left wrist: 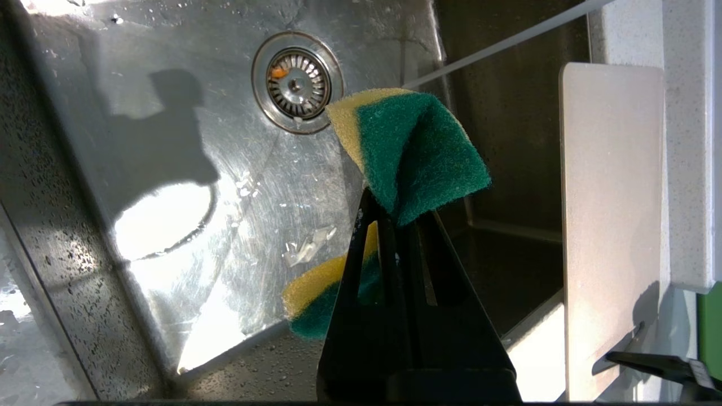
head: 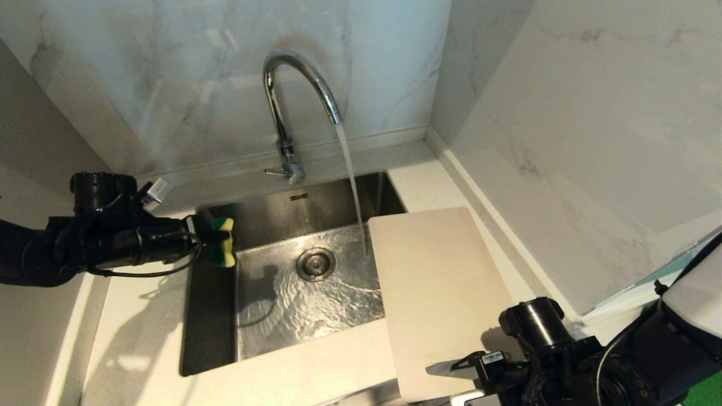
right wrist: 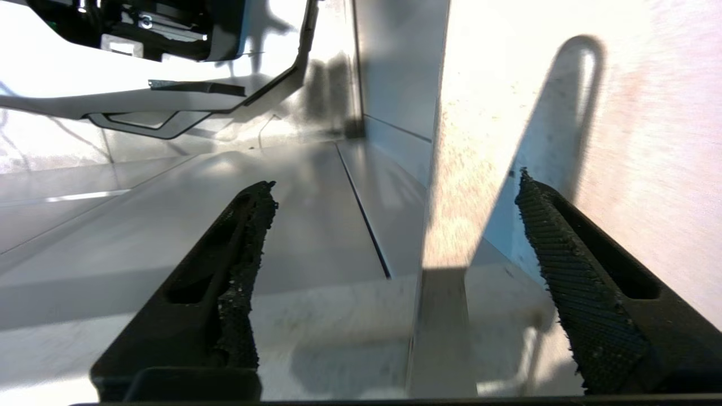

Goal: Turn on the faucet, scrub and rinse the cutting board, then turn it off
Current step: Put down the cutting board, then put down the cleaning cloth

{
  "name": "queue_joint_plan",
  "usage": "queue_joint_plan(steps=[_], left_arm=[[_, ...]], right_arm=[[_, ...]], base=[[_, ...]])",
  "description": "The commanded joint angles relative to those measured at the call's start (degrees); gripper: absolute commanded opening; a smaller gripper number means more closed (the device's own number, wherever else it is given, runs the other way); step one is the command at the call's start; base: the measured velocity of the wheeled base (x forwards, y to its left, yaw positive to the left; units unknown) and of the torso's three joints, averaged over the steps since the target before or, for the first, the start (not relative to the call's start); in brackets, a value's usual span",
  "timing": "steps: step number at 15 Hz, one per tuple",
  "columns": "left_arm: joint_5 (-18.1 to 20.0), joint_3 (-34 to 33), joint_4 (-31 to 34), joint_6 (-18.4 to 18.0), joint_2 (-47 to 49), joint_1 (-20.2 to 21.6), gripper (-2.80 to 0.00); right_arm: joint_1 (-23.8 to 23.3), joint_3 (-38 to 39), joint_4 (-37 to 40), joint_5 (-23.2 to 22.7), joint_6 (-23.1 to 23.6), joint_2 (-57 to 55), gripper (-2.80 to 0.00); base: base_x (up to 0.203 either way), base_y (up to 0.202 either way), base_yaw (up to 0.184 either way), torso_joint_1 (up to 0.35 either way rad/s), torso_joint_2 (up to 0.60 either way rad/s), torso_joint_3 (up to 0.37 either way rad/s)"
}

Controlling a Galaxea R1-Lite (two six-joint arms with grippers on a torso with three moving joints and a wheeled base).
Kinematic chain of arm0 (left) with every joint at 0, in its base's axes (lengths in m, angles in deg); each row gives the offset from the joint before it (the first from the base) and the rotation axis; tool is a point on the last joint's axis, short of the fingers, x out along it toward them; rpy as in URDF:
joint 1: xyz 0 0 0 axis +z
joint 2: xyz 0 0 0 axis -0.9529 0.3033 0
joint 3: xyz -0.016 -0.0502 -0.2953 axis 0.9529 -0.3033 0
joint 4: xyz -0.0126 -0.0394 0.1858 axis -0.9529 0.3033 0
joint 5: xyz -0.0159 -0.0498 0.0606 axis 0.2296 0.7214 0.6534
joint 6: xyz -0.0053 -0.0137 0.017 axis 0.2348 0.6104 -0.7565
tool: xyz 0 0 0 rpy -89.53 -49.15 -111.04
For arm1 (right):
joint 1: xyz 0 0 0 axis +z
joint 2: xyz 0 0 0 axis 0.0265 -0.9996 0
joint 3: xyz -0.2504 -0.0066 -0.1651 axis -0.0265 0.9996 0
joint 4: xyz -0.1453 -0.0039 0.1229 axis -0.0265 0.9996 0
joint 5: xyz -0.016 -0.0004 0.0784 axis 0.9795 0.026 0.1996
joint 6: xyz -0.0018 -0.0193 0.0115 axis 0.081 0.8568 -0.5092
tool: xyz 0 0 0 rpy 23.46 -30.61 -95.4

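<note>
Shiny chrome is what you see first: the faucet (head: 293,107) stands at the far side of the sink (head: 214,316), and water runs from its spout onto the sink floor just left of the board (head: 440,293). The cream board lies flat on the right, part on the counter (head: 316,383) and part over the sink's right edge. Your head view only just takes in its near end.

Your left claw (left wrist: 395,217) hangs over the sink's left side. It is pinched tight on a green and yellow sponge (left wrist: 417,152), which folds so you cannot see all of it.

Your right claw (right wrist: 395,242) is at the board's near end, its fingers (right wrist: 569,270) spread wide with nothing between them. You cannot tell if one finger touches the board. The arm hides that corner in the head view.
</note>
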Motion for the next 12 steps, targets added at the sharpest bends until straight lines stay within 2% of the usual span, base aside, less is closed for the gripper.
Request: queue_joint_plan(steps=[1, 5, 6, 9, 12], left_arm=[[0.1, 0.1, -0.1, 0.2, -0.2, -0.1, -2.80], [0.1, 0.1, -0.1, 0.2, -0.2, -0.1, -2.80], [0.0, 0.2, -0.1, 0.2, -0.2, -0.1, -2.80], [-0.1, 0.2, -0.1, 0.3, -0.5, -0.9, -2.80], [-0.4, 0.0, -0.1, 0.3, -0.5, -1.7, -2.80]], right_arm=[[0.2, 0.9, -0.1, -0.6, 0.5, 4.9, 0.00], [0.2, 0.4, -0.1, -2.1, 0.4, 10.4, 0.00], [0.2, 0.3, -0.2, -2.9, -0.8, 11.8, 0.00], [0.2, -1.9, -0.9, -4.9, -6.5, 16.0, 0.00], [0.1, -9.5, -1.0, -5.0, -16.3, 18.2, 0.00]], base=[[0.000, 0.000, 0.000, 0.000, 0.00, 0.000], [0.000, 0.000, 0.000, 0.000, 0.00, 0.000], [0.000, 0.000, 0.000, 0.000, 0.00, 0.000], [0.000, 0.000, 0.000, 0.000, 0.00, 0.000], [0.000, 0.000, 0.000, 0.000, 0.00, 0.000]])
